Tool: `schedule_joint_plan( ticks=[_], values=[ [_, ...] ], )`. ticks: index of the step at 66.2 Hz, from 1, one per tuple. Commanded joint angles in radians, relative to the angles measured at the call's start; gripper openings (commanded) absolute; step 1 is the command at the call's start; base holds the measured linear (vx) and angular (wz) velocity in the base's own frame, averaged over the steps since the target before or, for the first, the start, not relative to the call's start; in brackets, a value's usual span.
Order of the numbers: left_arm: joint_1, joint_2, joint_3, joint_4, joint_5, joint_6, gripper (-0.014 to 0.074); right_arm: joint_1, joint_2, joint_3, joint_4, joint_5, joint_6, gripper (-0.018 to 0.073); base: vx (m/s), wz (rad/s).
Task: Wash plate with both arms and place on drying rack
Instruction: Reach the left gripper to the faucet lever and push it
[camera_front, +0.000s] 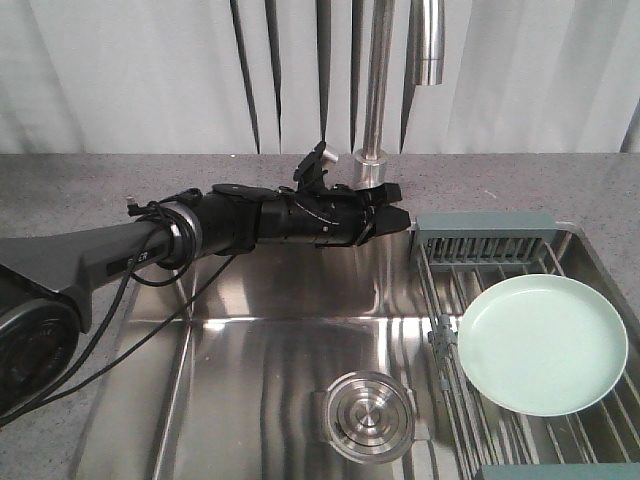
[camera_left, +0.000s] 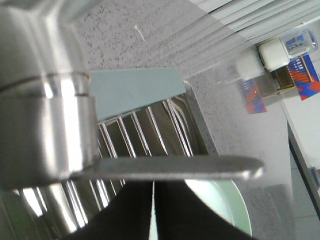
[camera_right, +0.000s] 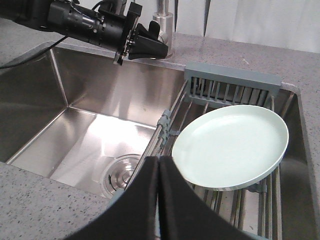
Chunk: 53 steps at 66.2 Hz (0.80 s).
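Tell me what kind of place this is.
Likely a kitchen sink area: a steel sink basin set in a grey speckled countertop, a tall faucet, and a drying rack holding a plate.

one plate (camera_front: 545, 343), one drying rack (camera_front: 487, 238), one sink (camera_front: 260, 350), one faucet (camera_front: 378, 75), one drain (camera_front: 365, 412).

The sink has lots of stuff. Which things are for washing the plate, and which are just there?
For the job: plate, drying rack, left gripper, right gripper, faucet, sink.
Just there: drain strainer, boxes on the counter.
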Motion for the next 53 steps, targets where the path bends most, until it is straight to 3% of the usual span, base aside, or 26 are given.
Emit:
schedule_joint_plan(
  ticks=[1,26,39,47,53],
  values=[
    [-0.005,-0.068,-0.058,-0.078,-0.008,-0.004,-0.0006,-0.003,0.005,-0.023,0.015,-0.068,0.001,-0.0010,0.00,0.00],
    [-0.003,-0.068,-0.167,-0.076,-0.114,0.014,-0.0006,-0.003,0.005,-0.023,0.022,-0.067,0.001,-0.0010,0.00,0.00],
    [-0.003,-0.073,-0.174,-0.065,-0.035,0.014,-0.0006,-0.003,0.005,-0.023,0.022,-0.067,0.001,-0.0010,0.00,0.00],
    [-0.003,-0.086,-0.174,-0.012,0.048,-0.001,-0.0006,-0.003,0.005,-0.023,0.022,-0.066,0.001,-0.0010,0.00,0.00],
    [-0.001,-0.121,-0.174,0.108,0.079,-0.073,-0.0006,-0.003,0.005,-0.023,0.022,-0.066,0.001,-0.0010,0.00,0.00]
  ],
)
